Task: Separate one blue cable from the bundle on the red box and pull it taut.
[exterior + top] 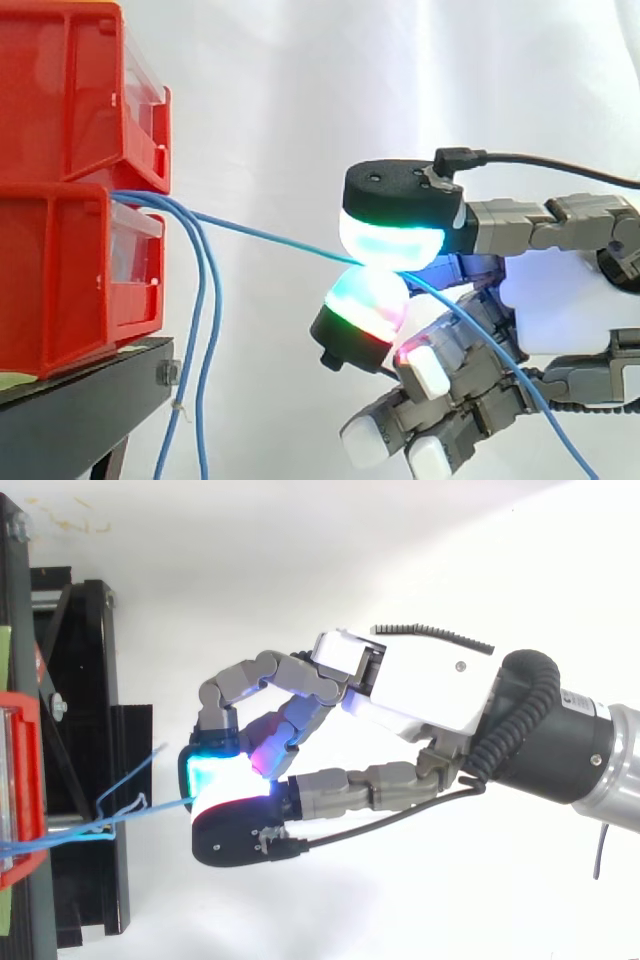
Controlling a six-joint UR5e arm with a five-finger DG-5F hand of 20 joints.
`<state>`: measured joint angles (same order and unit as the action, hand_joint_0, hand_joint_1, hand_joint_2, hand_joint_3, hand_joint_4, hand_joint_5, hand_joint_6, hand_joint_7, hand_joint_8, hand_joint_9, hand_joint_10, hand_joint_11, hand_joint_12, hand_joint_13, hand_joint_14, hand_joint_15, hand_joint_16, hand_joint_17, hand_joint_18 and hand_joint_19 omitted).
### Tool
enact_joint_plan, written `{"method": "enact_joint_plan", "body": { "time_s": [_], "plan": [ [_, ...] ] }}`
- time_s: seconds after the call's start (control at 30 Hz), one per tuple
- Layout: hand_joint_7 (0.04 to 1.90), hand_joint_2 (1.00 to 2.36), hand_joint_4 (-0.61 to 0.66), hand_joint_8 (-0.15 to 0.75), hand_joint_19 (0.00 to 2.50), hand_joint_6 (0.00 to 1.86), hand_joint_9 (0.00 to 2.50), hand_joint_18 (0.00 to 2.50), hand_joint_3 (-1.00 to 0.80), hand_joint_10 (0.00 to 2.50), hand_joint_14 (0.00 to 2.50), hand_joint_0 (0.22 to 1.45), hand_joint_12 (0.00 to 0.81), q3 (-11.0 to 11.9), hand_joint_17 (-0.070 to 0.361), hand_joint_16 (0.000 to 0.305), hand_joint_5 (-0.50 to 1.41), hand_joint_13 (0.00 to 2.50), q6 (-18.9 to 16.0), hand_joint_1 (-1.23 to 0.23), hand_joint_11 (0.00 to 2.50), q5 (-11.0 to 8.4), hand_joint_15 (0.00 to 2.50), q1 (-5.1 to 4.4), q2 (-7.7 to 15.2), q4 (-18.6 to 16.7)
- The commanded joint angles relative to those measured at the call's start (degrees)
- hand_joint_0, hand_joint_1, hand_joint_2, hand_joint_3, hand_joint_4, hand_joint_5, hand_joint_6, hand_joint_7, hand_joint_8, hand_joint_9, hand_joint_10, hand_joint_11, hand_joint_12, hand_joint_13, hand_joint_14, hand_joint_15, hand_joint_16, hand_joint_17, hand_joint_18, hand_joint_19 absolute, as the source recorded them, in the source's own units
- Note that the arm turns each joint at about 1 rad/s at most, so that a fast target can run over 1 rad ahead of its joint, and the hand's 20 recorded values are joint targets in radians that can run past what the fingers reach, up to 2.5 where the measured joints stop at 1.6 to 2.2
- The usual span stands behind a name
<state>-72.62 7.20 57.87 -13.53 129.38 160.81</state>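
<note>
Right of the red bins (60, 250), the hand (565, 300) pinches one blue cable (270, 238) between its glowing pads (392, 240); it runs straight, while the other cables (198, 330) hang down.

We see a black stand (95, 400) at the left of the side view. 2 red bins are stacked on it: the lower red bin (60, 270) sits directly on its top, front close to the stand's right edge, and the upper red bin (60, 90) sits on that one. A pale yellow-green strip (12, 381) lies on the stand at the lower bin's base. A small metal bolt (166, 373) marks the stand's right end.
</note>
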Motion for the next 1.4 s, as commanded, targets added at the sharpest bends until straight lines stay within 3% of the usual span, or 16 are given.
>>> {"method": "enact_joint_plan", "body": {
  "time_s": [0.0, 0.4, 1.03, 1.37],
  "plan": [
    [1.33, 1.00, -0.23, 0.390, 0.38, 0.92, 1.23, 0.86, 0.13, 0.01, 0.01, 0.67, 0.439, 0.02, 0.121, 0.054, -0.13, 0.86, 0.27, -0.83, 0.66, -0.04, 0.33, -0.01, 0.00, 0.03],
    [1.34, 1.01, -0.25, 0.387, 0.39, 0.92, 1.22, 0.85, 0.11, 0.02, 0.01, 0.67, 0.428, -0.07, 0.117, 0.052, -0.14, 0.86, 0.36, -0.82, 0.68, -0.04, 0.34, -0.01, 0.00, -0.06],
    [1.18, 1.01, -0.19, 0.314, 0.41, 0.91, 1.03, 0.65, -0.23, 0.02, 0.01, 0.70, 0.382, 0.02, 0.101, 0.045, -0.19, 0.73, 0.36, -0.83, 0.67, -0.04, 0.35, -0.01, 0.00, 0.03],
    [1.23, 1.02, -0.19, 0.322, 0.42, 0.91, 1.05, 0.65, -0.18, 0.02, 0.01, 0.68, 0.379, -0.07, 0.100, 0.045, -0.18, 0.74, 0.36, -0.83, 0.67, -0.04, 0.35, -0.01, 0.00, 0.12]
  ]
}}
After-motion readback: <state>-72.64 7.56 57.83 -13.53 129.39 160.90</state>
